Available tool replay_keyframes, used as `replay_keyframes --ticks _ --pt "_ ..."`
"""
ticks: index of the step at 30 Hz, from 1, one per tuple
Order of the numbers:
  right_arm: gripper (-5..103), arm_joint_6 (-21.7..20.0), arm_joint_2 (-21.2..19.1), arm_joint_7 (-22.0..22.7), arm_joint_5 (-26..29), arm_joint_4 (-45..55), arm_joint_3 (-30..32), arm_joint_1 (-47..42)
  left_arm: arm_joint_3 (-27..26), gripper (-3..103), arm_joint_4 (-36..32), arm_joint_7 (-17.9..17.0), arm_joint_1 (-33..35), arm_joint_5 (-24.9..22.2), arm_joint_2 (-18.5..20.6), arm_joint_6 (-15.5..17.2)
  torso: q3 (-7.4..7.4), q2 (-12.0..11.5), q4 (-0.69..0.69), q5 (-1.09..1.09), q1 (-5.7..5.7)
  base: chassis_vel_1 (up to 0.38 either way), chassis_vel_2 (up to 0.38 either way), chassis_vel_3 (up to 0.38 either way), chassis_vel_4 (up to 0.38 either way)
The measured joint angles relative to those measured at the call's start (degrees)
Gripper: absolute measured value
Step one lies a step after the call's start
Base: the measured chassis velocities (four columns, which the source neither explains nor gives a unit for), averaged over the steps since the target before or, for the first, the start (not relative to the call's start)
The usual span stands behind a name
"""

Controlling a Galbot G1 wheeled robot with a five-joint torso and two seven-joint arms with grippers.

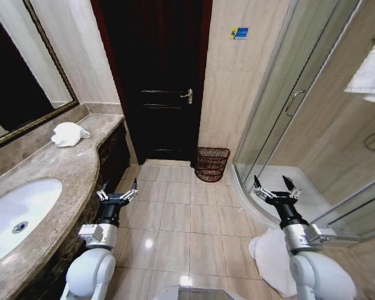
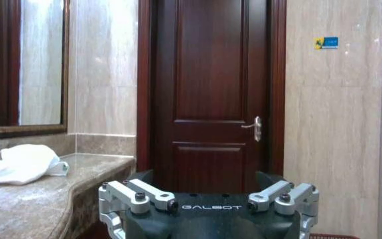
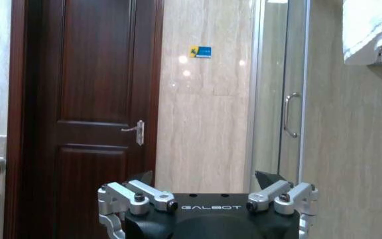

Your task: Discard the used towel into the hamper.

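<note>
At the head view's left, a crumpled white towel (image 1: 69,134) lies on the stone counter (image 1: 56,169). At lower centre-left the left gripper (image 1: 117,192) hangs wide open and empty. The hamper (image 1: 212,164) stands centre frame by the dark door (image 1: 159,81). At lower right the right gripper (image 1: 277,188) is spread, empty.

We see a dark wooden door (image 1: 162,81) far ahead, shut, its metal handle (image 1: 187,95) on the right | a blue-yellow sticker (image 1: 239,33) on the tiled wall right of it | mirror (image 1: 19,75) far left above the marble counter (image 1: 56,169) | white sink (image 1: 15,215) near left | glass shower door (image 1: 287,106) right | white mat (image 1: 272,259) on the floor, near right.
</note>
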Motion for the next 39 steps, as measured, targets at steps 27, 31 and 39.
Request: replay_keyframes --ticks 27,31,39 --pt "100 2.6 0.4 -0.6 1.2 0.5 1.2 -3.0 0.1 100 -0.7 0.8 1.8 1.2 -1.0 -2.8 0.0 0.0 0.0 0.0 0.0 0.0 0.0 0.0 0.0" --pt "100 2.8 0.3 -1.1 1.1 0.4 1.2 -2.9 0.2 100 -0.6 0.8 1.8 1.3 -1.1 -3.0 0.0 0.0 0.0 0.0 -0.01 0.0 0.0 0.0 0.0" --pt "100 3.0 0.3 -1.1 1.2 0.0 0.9 -2.4 -0.2 100 -0.4 1.1 1.8 1.0 -0.9 -3.1 0.0 0.0 0.0 0.0 0.0 -0.038 0.029 0.037 -0.032"
